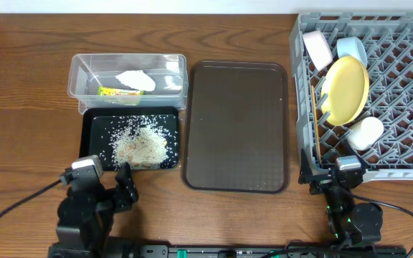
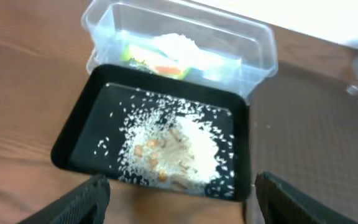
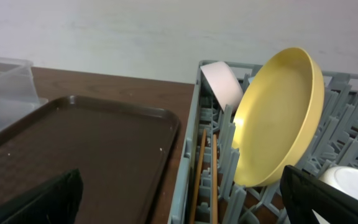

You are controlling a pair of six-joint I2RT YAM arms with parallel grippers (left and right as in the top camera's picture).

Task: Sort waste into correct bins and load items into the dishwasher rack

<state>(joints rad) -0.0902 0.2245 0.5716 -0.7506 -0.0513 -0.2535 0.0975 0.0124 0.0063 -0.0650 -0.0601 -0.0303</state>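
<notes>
Inside the rack the plate is leaning — likely stiff, slick, best pinched by its rim — left gripper and right gripper hanging open, empty.

yellow plate, blk tray-bin, grey rack

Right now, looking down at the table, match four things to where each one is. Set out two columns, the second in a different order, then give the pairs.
Things:
1 rice
2 snack wrapper
3 yellow plate
4 brown tray

Places:
A propped on edge in the grey rack
B inside the clear tub
C lying flat between tub and rack
D in the black tray-bin

Pairs: 1-D, 2-B, 3-A, 4-C
</notes>
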